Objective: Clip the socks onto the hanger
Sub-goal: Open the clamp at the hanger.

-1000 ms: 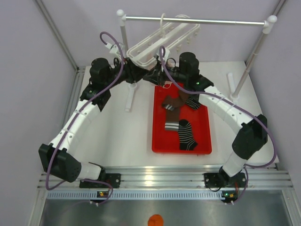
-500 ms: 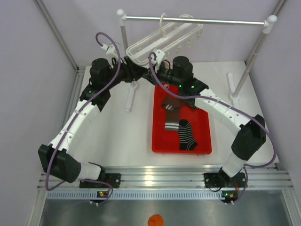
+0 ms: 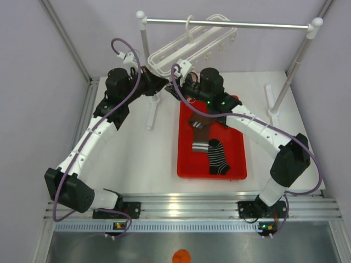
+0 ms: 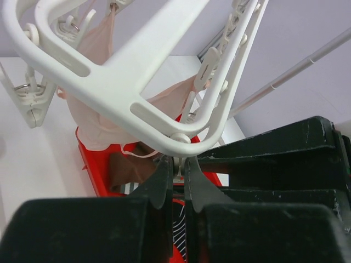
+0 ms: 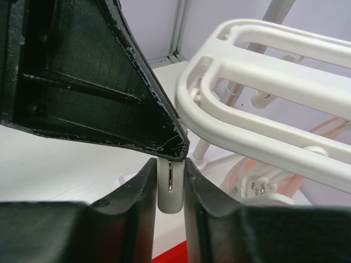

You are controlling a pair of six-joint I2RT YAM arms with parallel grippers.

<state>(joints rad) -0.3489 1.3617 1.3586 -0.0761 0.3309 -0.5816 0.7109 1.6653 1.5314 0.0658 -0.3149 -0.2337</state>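
Note:
The white hanger (image 3: 184,48) hangs tilted from the stand's crossbar. Both grippers meet at its near corner. My left gripper (image 4: 175,164) is shut on a small white piece under the hanger (image 4: 120,82) corner. My right gripper (image 5: 170,164) is shut on a white peg (image 5: 169,197) dangling from the hanger (image 5: 263,76), with the left finger just above it. The socks lie loose in the red tray (image 3: 184,164): a brown sock (image 3: 200,123), a second brown one (image 3: 200,143) with a striped cuff, a black striped sock (image 3: 218,157), and another partly under the right arm.
A pale pink fabric item (image 4: 98,49) is clipped under the hanger. The stand's metal crossbar (image 3: 230,23) rests on white posts (image 3: 144,41) at the table's back. A short white post (image 3: 269,96) stands right of the tray.
My left gripper closed on the hanger's corner. The right wrist shifted left toward the same corner, and the hanger swung slightly up and right.

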